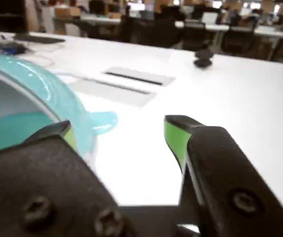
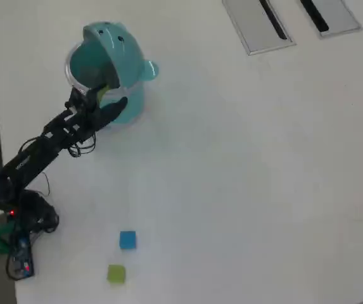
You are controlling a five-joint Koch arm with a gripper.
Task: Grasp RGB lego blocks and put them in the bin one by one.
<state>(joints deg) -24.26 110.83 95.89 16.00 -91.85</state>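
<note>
Gripper (image 1: 126,133) w/ jaws spread & nothing between them hangs at the near rim of the teal whale bin (image 2: 105,63), arm (image 2: 48,142) reaching in from the bin's lower left in overhead view, while blue cube (image 2: 127,240) & yellow-green cube (image 2: 116,273) sit close together on the white table (image 2: 244,177), well below the bin; red cube not visible.

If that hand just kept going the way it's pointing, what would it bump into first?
Probably the whale-shaped bin: the open hand sits at its rim, pointing over the opening. Depth is unclear, so it might pass just beside it.
</note>
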